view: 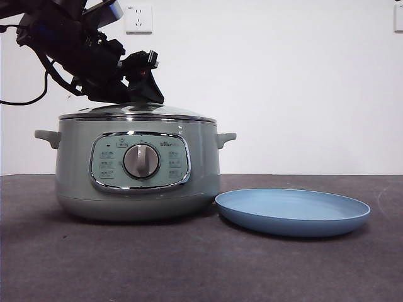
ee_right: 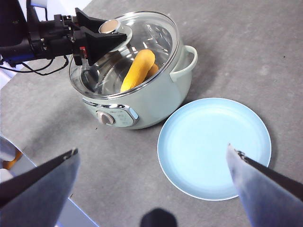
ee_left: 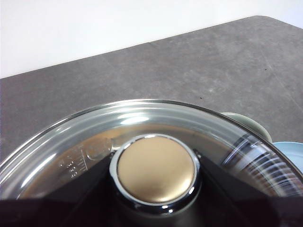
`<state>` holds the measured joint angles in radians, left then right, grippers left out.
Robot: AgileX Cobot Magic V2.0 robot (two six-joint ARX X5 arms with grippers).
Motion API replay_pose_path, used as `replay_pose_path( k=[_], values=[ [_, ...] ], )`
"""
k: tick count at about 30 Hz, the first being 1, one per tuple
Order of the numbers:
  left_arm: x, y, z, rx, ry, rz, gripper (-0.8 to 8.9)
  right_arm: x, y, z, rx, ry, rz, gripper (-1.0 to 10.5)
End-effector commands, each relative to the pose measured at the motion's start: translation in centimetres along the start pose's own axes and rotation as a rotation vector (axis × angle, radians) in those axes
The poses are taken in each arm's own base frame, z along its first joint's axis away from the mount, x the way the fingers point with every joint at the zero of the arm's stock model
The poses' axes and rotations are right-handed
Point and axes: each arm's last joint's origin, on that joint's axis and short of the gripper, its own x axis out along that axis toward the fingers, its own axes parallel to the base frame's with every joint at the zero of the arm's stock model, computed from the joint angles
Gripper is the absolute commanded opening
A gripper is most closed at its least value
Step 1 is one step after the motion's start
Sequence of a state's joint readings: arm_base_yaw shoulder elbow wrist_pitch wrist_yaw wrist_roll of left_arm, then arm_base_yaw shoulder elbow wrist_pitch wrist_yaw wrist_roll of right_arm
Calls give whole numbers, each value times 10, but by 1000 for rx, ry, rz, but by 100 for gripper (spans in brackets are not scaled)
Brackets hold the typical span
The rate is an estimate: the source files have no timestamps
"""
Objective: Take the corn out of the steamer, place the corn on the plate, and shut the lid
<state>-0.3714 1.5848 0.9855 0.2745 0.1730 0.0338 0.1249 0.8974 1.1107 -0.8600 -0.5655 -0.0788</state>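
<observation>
The sage-green steamer [view: 75,176] [ee_right: 156,101] stands left of centre with its glass lid [view: 138,112] [ee_right: 151,38] resting on it. Through the glass I see the yellow-orange corn [ee_right: 139,68] lying inside. My left gripper [view: 141,94] [ee_left: 156,175] [ee_right: 110,29] reaches in from the upper left, its jaws pressed against both sides of the lid's round knob [ee_left: 156,168]. The light-blue plate [view: 293,211] [ee_right: 213,146] lies bare to the steamer's right. My right gripper [ee_right: 152,149] hovers high above the table, wide open and holding nothing.
The dark grey table [view: 201,264] stretches in front of the steamer and plate. A white wall with a socket [view: 138,19] stands behind. The left arm's cables [view: 25,94] hang at the far left. One steamer handle [ee_left: 251,125] juts toward the plate.
</observation>
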Motion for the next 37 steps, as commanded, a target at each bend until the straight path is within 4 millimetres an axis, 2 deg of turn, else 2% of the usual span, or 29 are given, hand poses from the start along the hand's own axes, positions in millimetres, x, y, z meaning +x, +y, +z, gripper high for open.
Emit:
replay_pose_path(
  k=[1, 11, 19, 23, 26, 29, 37],
  values=[
    [0, 0, 0, -6, -5, -15, -9, 0, 0, 1, -10, -6, 0, 599],
    [-9, -1, 22, 2, -51, -16, -9, 0, 0, 1, -10, -5, 0, 599],
    [-14, 0, 61, 5, -66, -16, -8, 0, 0, 1, -12, -5, 0, 599],
    [-24, -1, 84, 5, -61, -15, -8, 0, 0, 1, -12, -5, 0, 599],
    [-39, -3, 100, 8, -74, -18, -8, 0, 0, 1, -14, -6, -3, 599],
    [-62, -8, 115, 15, -105, -50, -8, 0, -1, 1, -21, -1, -25, 599],
    [-145, -22, 133, 20, -105, -60, -8, 6, -4, 2, -13, 15, -22, 599]
  ],
)
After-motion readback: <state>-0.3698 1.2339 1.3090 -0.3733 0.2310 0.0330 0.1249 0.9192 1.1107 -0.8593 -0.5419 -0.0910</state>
